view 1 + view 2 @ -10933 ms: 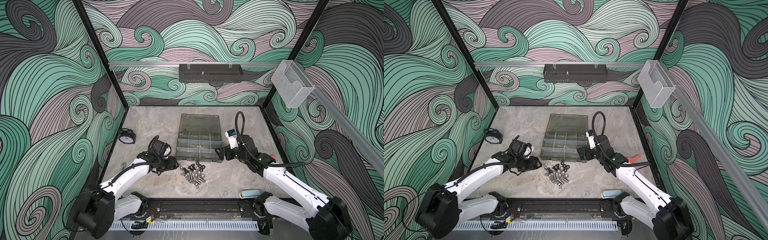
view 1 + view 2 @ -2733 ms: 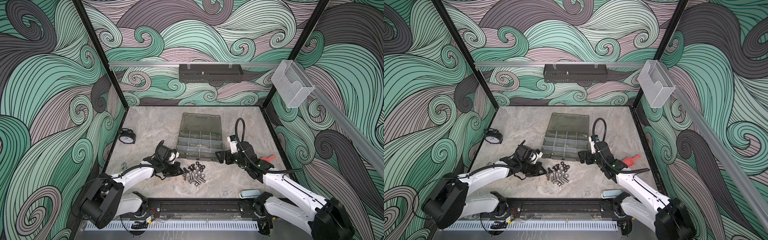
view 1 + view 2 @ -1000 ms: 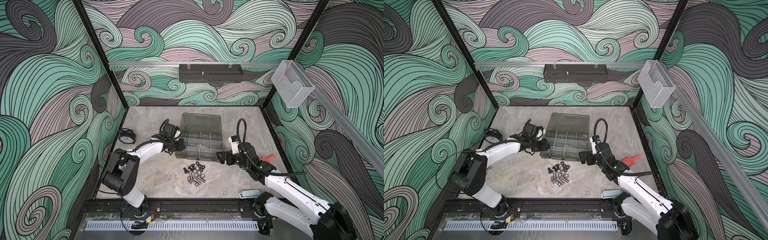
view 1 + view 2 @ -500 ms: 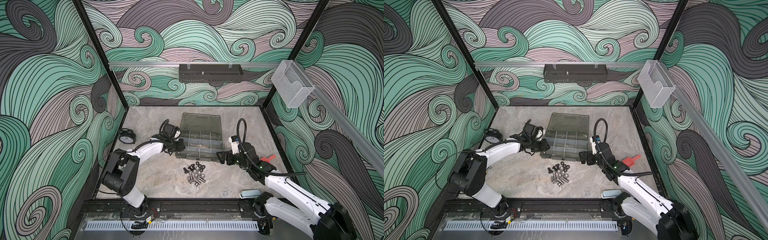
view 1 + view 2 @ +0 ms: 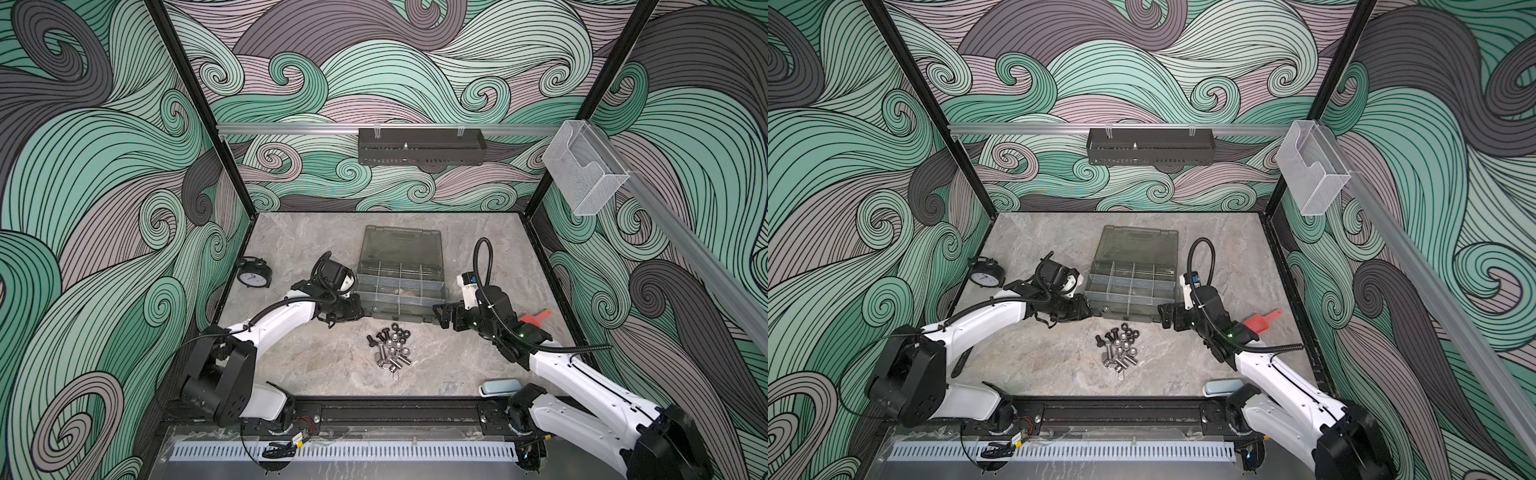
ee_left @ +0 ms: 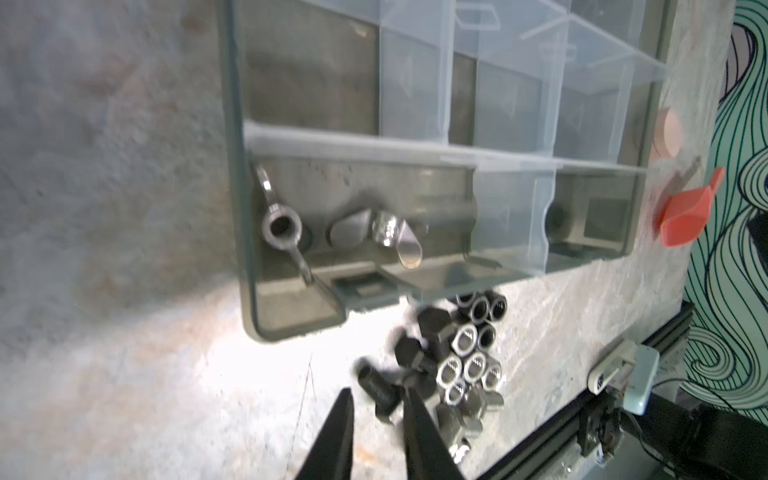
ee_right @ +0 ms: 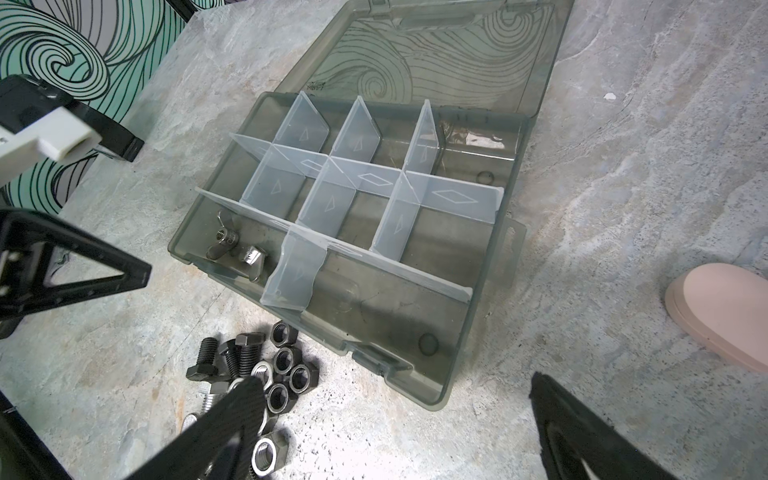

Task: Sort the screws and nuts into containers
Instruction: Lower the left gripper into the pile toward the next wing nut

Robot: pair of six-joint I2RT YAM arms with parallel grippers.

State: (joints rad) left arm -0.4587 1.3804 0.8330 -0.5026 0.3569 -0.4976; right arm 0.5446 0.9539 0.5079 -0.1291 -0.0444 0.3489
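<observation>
Grey case [image 7: 395,320], lid open, two wing nuts [image 6: 282,226] in corner compartment [image 6: 436,195]; screws [image 7: 245,353], nuts [image 7: 284,359] piled beside; left gripper [image 6: 376,399] slightly parted, empty; right gripper [image 7: 395,390] spread wide, empty

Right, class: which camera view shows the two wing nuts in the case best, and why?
The left wrist view: the wing nuts sit close and large in a corner of the case. The right wrist view shows them smaller, side by side. In both top views they barely show.

free: bare table [image 5: 316,365] left of hardware pile [image 5: 390,351] | blocked: case [image 5: 401,247] just behind pile; clock [image 5: 254,274] far left
</observation>
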